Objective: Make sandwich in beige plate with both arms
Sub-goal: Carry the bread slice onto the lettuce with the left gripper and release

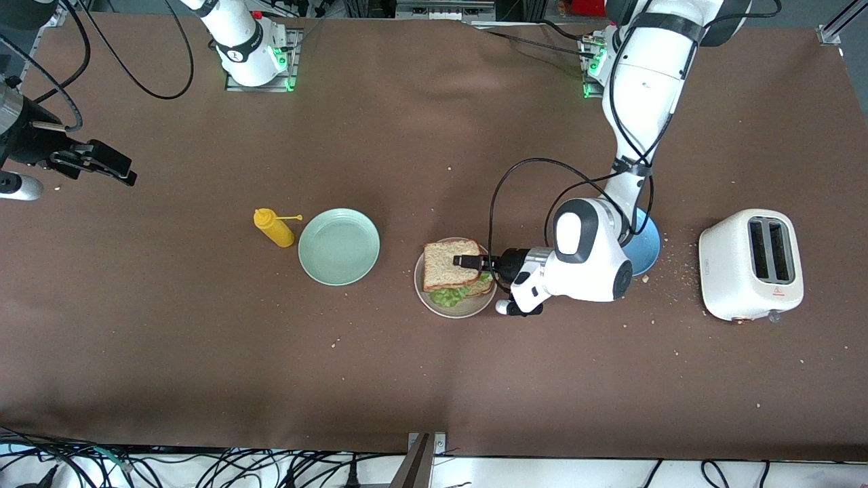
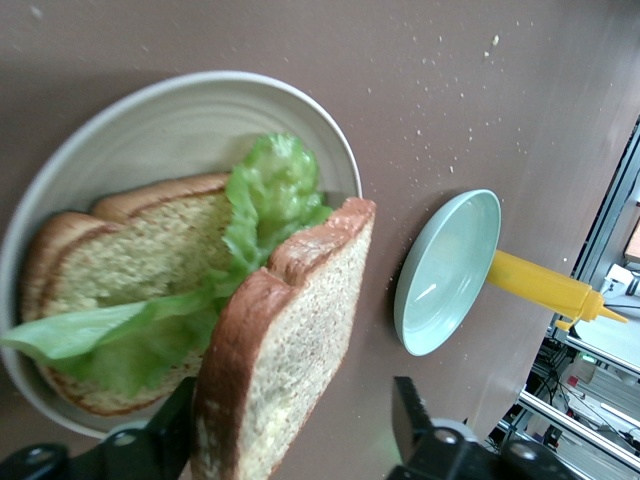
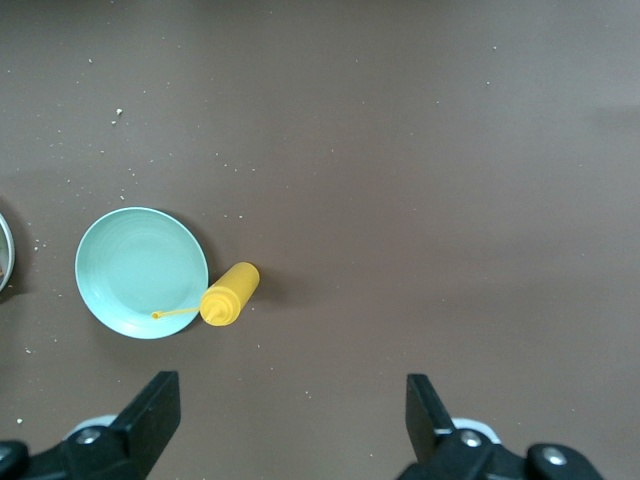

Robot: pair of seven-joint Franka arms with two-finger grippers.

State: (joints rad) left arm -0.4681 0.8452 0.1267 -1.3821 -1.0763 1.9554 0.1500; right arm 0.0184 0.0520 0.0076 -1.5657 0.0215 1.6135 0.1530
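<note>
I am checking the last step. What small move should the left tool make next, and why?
Probably draw the left tool back to the right, off the slice. Its fingers stand open around the top bread slice, which already lies over the lettuce on the beige plate. The right tool waits open.

Three plates (image 1: 339,246) (one filled), one bottle (image 1: 274,228), one toaster (image 1: 751,264)

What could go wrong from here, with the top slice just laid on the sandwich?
The top bread slice sits askew over the lettuce and lower slice, overhanging the beige plate; it may tip off. The left hand is open around that slice with one finger over it, so pulling away could drag it. The right hand waits open above the mint-green plate and yellow bottle, too far off to steady anything.
</note>
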